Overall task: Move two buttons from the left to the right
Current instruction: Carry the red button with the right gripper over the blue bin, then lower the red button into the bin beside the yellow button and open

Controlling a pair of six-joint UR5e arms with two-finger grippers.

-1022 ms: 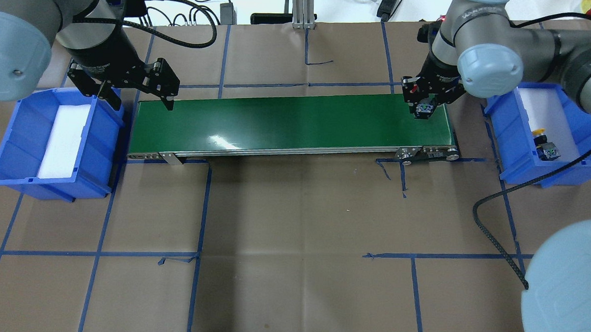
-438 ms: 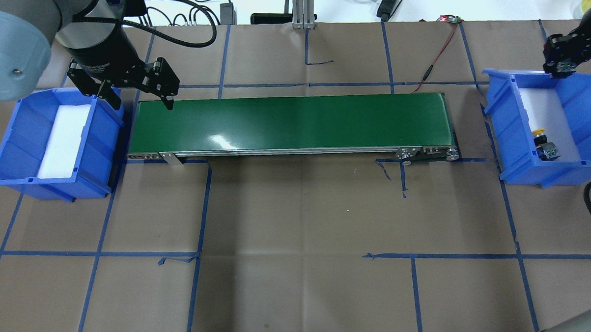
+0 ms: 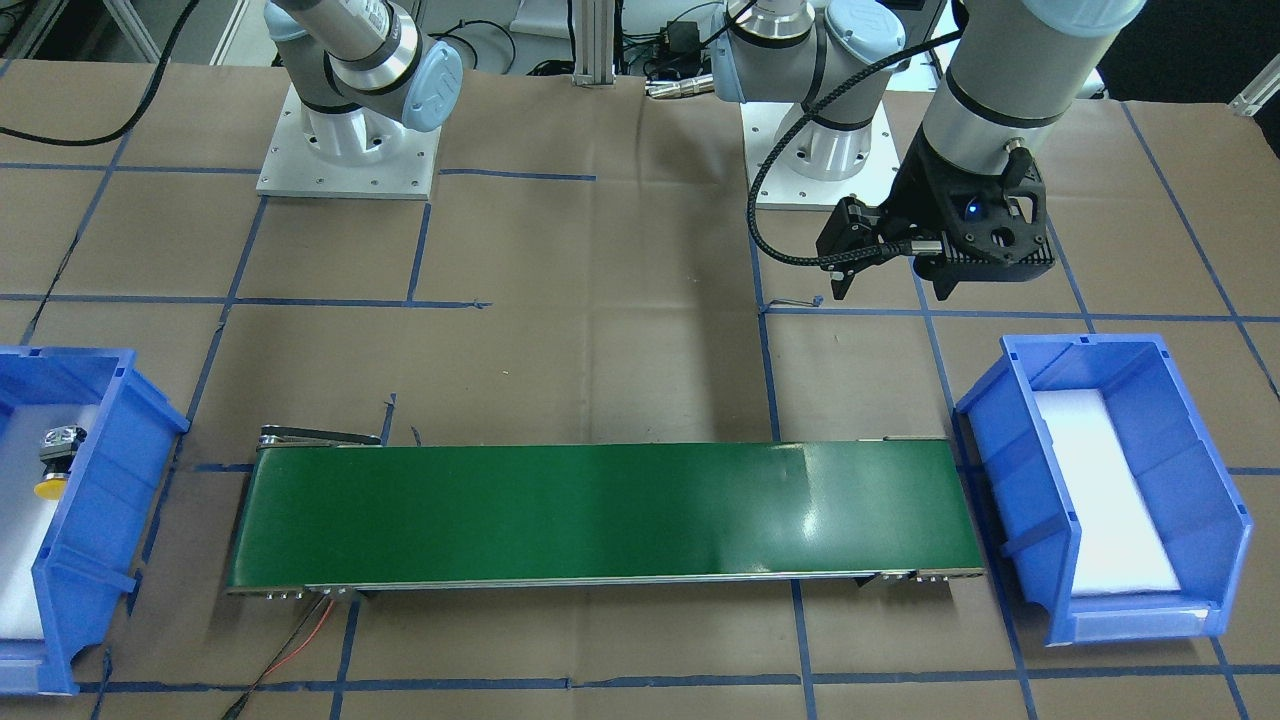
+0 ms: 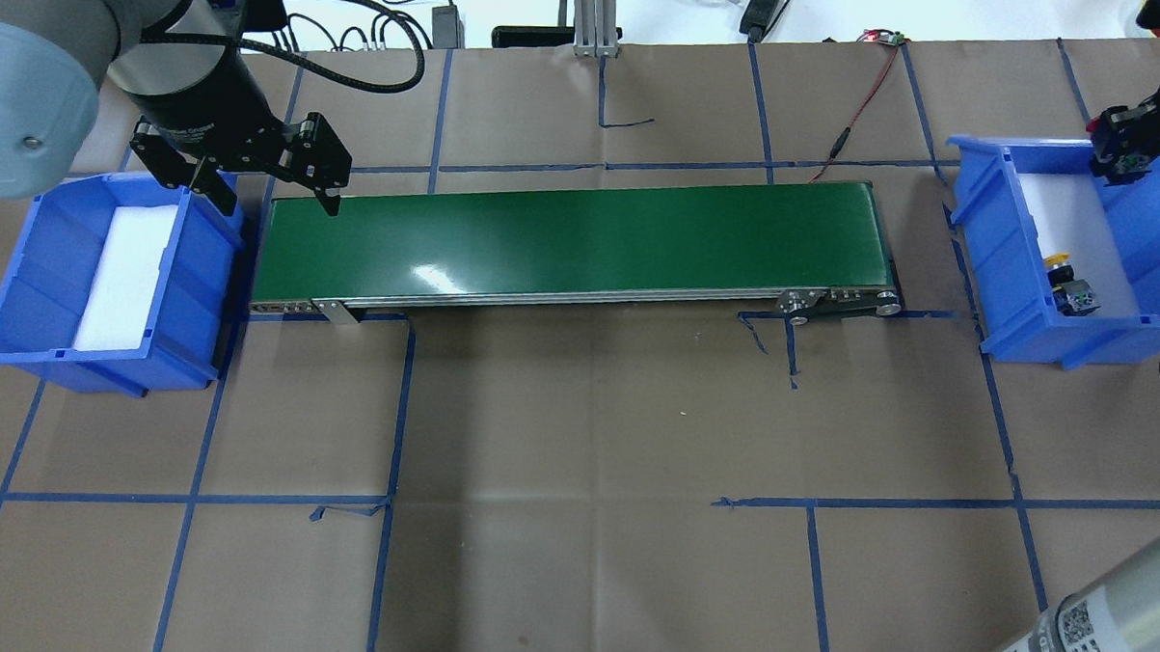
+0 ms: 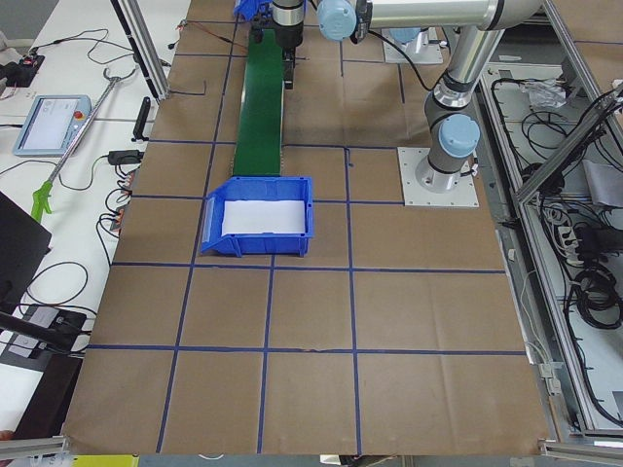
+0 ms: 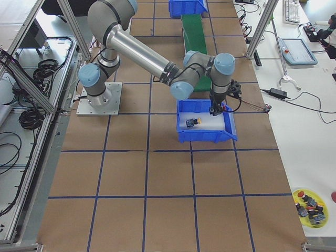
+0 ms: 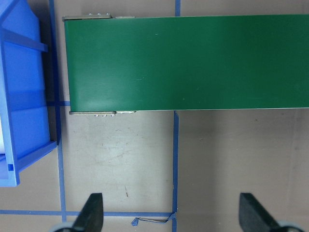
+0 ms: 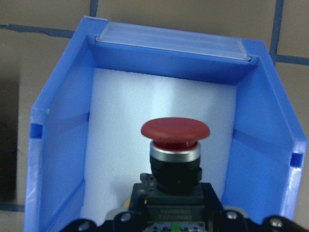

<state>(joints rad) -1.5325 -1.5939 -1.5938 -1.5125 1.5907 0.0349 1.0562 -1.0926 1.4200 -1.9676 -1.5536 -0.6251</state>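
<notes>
My right gripper is shut on the red button and holds it above the far end of the right blue bin. In the right wrist view the red cap points at the bin's white foam floor. The yellow button lies on its side in the near end of that bin, also in the front-facing view. My left gripper is open and empty, hovering over the left end of the green conveyor belt, beside the left blue bin.
The left bin holds only a white foam pad. A red wire runs from the belt's right end to the table's back edge. Blue tape lines cross the brown table. A yellow dish of spare parts sits far off.
My right gripper has carried the red button from the belt's right end to above the right bin's far end. The left arm has not moved.
</notes>
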